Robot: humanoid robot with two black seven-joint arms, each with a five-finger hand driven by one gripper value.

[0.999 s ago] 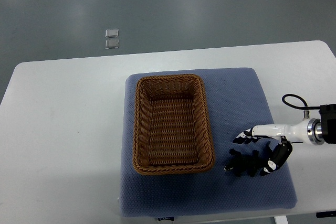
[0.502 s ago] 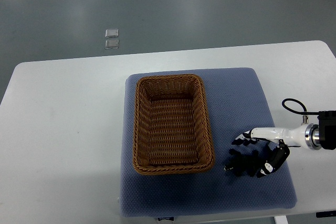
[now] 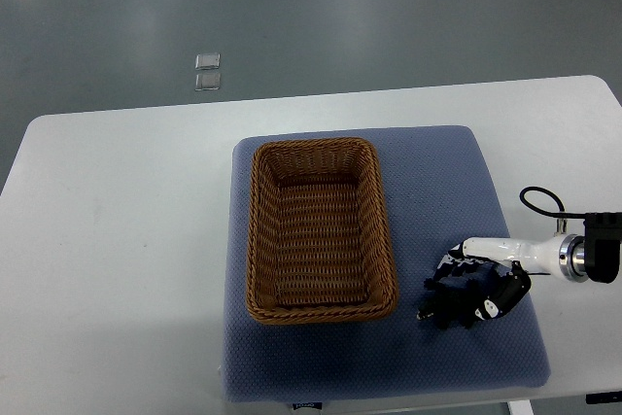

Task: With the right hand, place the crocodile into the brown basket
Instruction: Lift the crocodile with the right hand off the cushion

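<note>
right hand (image 3: 481, 284) curled around dark crocodile (image 3: 449, 300) | crocodile lay on blue mat (image 3: 437, 182), lower right of frame | just right of brown basket (image 3: 321, 232) | white surface (image 3: 117, 240) beneath

I judge this a lab or test room: a plain white bench (image 3: 117, 240) on a bare grey floor (image 3: 340, 17), a blue mat (image 3: 437, 182) laid as work surface.
</note>
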